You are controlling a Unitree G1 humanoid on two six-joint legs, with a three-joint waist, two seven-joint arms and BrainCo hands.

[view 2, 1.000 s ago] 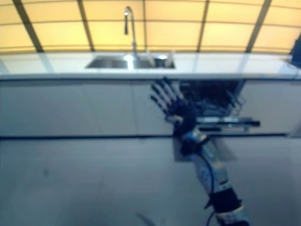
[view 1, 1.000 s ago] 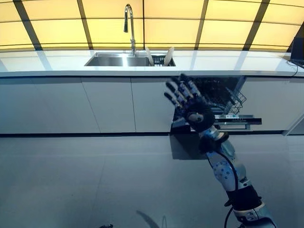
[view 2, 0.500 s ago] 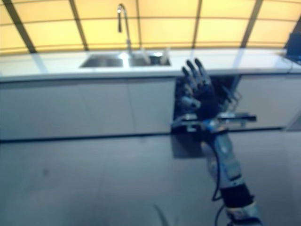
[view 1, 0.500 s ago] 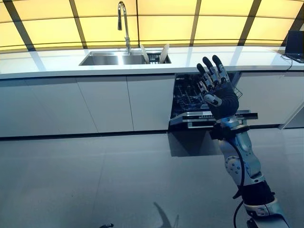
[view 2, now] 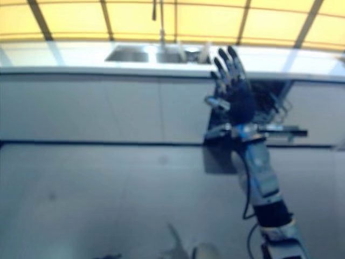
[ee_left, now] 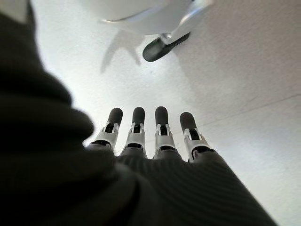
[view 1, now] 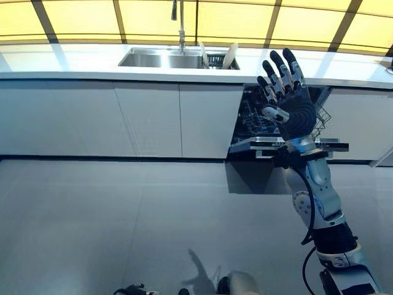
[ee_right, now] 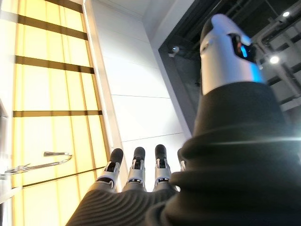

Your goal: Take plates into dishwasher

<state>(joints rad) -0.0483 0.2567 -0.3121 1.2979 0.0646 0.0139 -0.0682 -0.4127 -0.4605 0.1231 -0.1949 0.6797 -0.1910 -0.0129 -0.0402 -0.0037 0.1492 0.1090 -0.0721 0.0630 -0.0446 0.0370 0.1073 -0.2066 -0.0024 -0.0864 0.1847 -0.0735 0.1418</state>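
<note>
Two white plates [view 1: 229,55] stand on edge in a dark rack at the right end of the sink [view 1: 153,58] on the far counter. Below and to the right of them the dishwasher [view 1: 250,120] is open, its door [view 1: 258,146] lowered and a wire rack pulled out. My right hand [view 1: 296,114] is raised in front of the dishwasher opening, open, fingers spread upward, holding nothing. It is well short of the plates. In the right wrist view its fingers [ee_right: 136,165] point up at the wall. My left hand [ee_left: 162,129] shows in its wrist view and at the bottom edge of the left eye view, open, over the floor.
A tall faucet [view 1: 180,21] rises behind the sink. White cabinet fronts [view 1: 123,117] run along under the counter [view 1: 61,64]. A wide stretch of grey floor [view 1: 123,215] lies between me and the cabinets.
The view has shifted, with the counter higher and further right. My right hand swung from the dishwasher's left edge to its middle and rose, staying open.
</note>
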